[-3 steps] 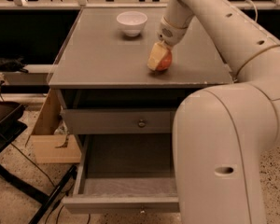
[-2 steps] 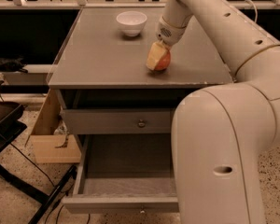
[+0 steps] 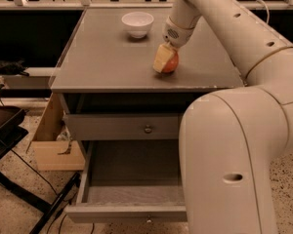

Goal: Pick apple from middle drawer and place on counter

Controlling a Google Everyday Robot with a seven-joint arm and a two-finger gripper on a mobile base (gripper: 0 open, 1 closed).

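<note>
1 claw (image 3: 164, 65) at 1 apple (image 3: 172, 62) on 1 counter (image 3: 107, 57)

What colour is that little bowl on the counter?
The bowl is white, clearest in the camera view; the gripper is at the apple on the counter.

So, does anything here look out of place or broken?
Nothing broken. The only odd bit is the drawer, pulled out and empty, below the counter. The gripper is down at the apple on the counter, near the bowl.
</note>
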